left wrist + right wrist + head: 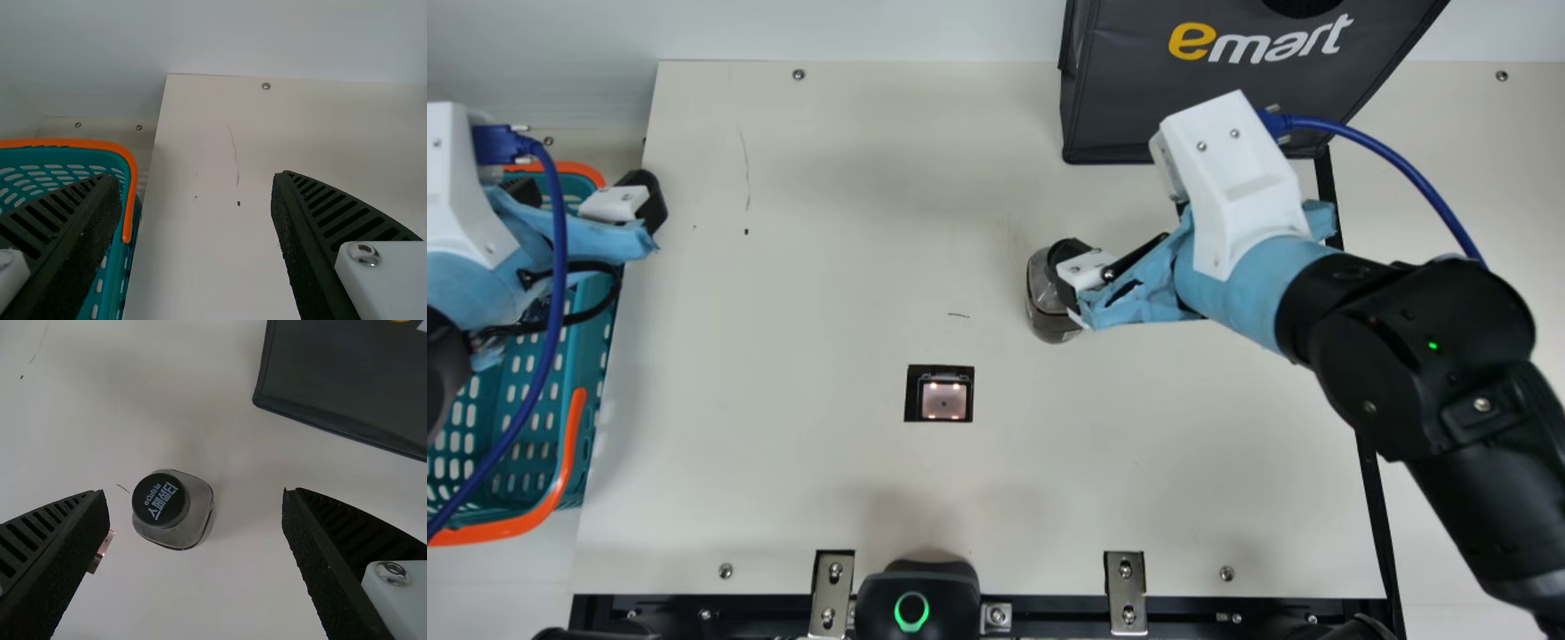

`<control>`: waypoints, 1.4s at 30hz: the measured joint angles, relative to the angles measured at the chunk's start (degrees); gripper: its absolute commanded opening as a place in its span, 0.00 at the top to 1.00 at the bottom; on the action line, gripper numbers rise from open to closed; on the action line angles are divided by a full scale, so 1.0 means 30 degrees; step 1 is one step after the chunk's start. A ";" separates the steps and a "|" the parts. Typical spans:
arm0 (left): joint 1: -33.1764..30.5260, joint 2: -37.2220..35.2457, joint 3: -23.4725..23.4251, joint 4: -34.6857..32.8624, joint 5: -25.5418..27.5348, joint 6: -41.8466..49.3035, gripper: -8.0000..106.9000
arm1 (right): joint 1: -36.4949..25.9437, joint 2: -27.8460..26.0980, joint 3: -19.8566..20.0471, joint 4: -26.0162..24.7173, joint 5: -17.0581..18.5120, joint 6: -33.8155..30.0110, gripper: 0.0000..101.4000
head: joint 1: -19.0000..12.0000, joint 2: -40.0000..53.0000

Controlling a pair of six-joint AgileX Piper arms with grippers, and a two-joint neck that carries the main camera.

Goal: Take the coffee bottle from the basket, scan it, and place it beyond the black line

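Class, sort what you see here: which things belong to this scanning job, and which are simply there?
Belong to the job: coffee bottle, basket, scanner window, black line.

Simply there: dark bag, metal brackets, table screws.

Wall (854,27): white, plain, behind table. Table (809,311): cream top, round screws (799,75), two metal brackets (1126,573) at near edge, black rail (1067,604) alongside. Light: soft, faint shadows.
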 measured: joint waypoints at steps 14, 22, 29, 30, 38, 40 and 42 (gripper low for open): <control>0.0000 0.0000 0.0000 0.0000 0.0000 0.0000 0.15 | 0.0900 0.1765 0.0123 0.0209 -0.1080 0.0355 0.10 | 0.0000 0.0000; 0.0000 0.0000 0.0000 0.0000 0.0000 0.0000 0.15 | 0.1444 0.2523 0.0122 0.0203 -0.1410 0.0501 0.10 | 0.0000 0.0000; 0.0000 0.0000 0.0000 0.0000 0.0000 0.0000 0.15 | 0.1933 0.2910 0.0250 -0.0127 -0.1541 0.0696 0.10 | 0.0000 0.0000; 0.0000 0.0000 0.0000 0.0000 0.0000 0.0000 0.15 | 0.1975 0.2981 0.0278 -0.0171 -0.1535 0.0719 0.10 | 0.0000 0.0000; 0.0000 0.0000 0.0000 0.0000 0.0000 0.0000 0.15 | 0.2146 0.3250 0.0692 -0.0496 -0.1697 0.0986 0.10 | 0.0000 0.0000; 0.0000 0.0000 0.0000 0.0000 0.0000 0.0000 0.15 | 0.2166 0.3276 0.0746 -0.0590 -0.1697 0.1004 0.10 | 0.0000 0.0000; 0.0000 0.0000 0.0000 0.0000 0.0000 0.0000 0.15 | 0.2186 0.3373 0.0792 -0.0683 -0.1806 0.1042 0.10 | 0.0000 0.0000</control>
